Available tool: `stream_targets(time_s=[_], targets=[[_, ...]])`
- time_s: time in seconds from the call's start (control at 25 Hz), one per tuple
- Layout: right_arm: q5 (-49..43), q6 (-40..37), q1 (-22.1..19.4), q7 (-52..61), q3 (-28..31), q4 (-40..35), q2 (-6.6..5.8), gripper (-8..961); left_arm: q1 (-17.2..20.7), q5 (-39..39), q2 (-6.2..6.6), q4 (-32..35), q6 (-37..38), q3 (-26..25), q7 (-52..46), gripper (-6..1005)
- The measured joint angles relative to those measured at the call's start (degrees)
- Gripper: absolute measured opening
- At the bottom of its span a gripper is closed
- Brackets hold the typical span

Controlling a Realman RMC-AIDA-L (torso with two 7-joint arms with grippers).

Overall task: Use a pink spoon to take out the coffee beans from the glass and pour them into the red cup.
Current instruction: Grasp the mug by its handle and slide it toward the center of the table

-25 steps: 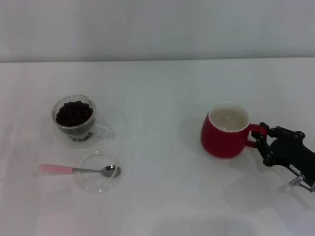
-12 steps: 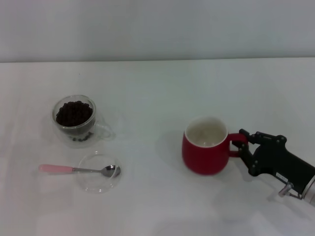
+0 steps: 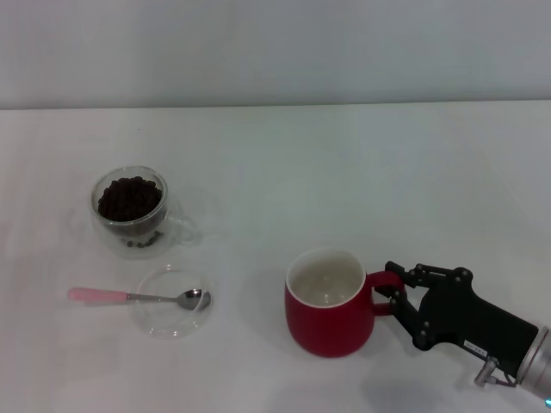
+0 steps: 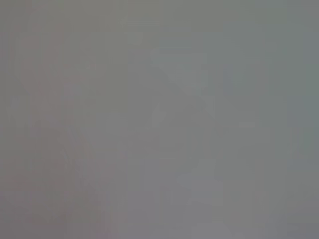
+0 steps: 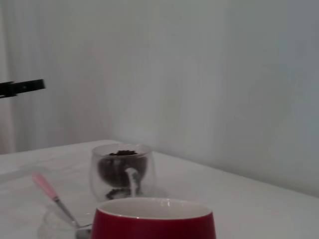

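The red cup (image 3: 327,303) stands upright and empty near the table's front, right of centre. My right gripper (image 3: 398,296) is shut on its loop handle from the right. At the left, the glass (image 3: 131,209) is full of dark coffee beans (image 3: 129,197). In front of it lies the pink spoon (image 3: 138,298), its metal bowl resting on a flat clear disc. In the right wrist view the red cup's rim (image 5: 154,211) is close by, with the glass (image 5: 122,169) and the pink spoon (image 5: 50,191) beyond it. My left gripper is out of the head view.
The flat clear glass disc (image 3: 172,317) lies under the spoon's bowl. A few loose beans sit low in the glass's outer wall. White table (image 3: 284,172) stretches between the glass and the red cup. A thin dark finger of my left gripper shows far off in the right wrist view.
My right gripper has carried the red cup leftward and toward the table's front edge, closer to the glass and spoon. Glass, spoon and disc have not moved.
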Motion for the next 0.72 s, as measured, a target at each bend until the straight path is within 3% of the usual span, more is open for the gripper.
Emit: stream_targets(time_s=[0.72], targets=[[-3.8,1.1,-0.3,-0.3,-0.1,0.3,-0.09,194,0.7,0.5,-0.20,-0.6,0.4,0.4,0.1,876]])
